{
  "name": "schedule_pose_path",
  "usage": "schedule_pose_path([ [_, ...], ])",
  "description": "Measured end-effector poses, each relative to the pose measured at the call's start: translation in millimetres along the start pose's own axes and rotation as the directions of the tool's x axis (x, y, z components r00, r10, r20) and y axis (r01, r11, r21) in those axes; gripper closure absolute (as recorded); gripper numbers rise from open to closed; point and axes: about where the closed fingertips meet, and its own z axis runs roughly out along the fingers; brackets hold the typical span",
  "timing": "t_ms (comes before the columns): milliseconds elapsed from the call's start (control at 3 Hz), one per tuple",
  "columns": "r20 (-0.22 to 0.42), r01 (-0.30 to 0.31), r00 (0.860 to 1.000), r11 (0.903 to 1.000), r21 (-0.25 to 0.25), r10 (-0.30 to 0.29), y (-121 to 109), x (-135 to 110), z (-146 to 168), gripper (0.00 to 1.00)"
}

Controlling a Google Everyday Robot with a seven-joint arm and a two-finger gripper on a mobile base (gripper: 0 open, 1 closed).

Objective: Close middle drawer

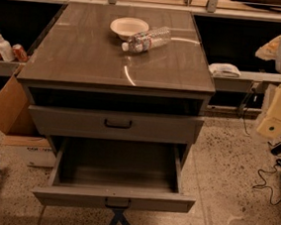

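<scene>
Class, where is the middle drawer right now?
In the camera view, the middle drawer is pulled far out at bottom centre, below the taller-fronted drawer; the gripper hangs at the right edge, apart from it.

No text is legible; the tool (275,122) hangs at right edge.

Your middle drawer (147,201): grey-brown, low flat front, small dark central pull. It's pulled far out, level, past the counter's (81,54) front edge. Pincer not in view.
</scene>
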Motion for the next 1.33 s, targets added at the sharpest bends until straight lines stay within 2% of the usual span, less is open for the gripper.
schedule_pose_path([
  [667, 0.019, -0.005, 1.000, 0.9998, -0.019, 0.006, 1, 0, 4, 0.00],
  [1000, 0.088, -0.008, 0.996, 0.9933, -0.115, 0.018, 16, -1, 42, 0.00],
  [1333, 0.180, -0.023, 0.981, 0.9718, -0.235, 0.067, 48, -3, 87, 0.00],
])
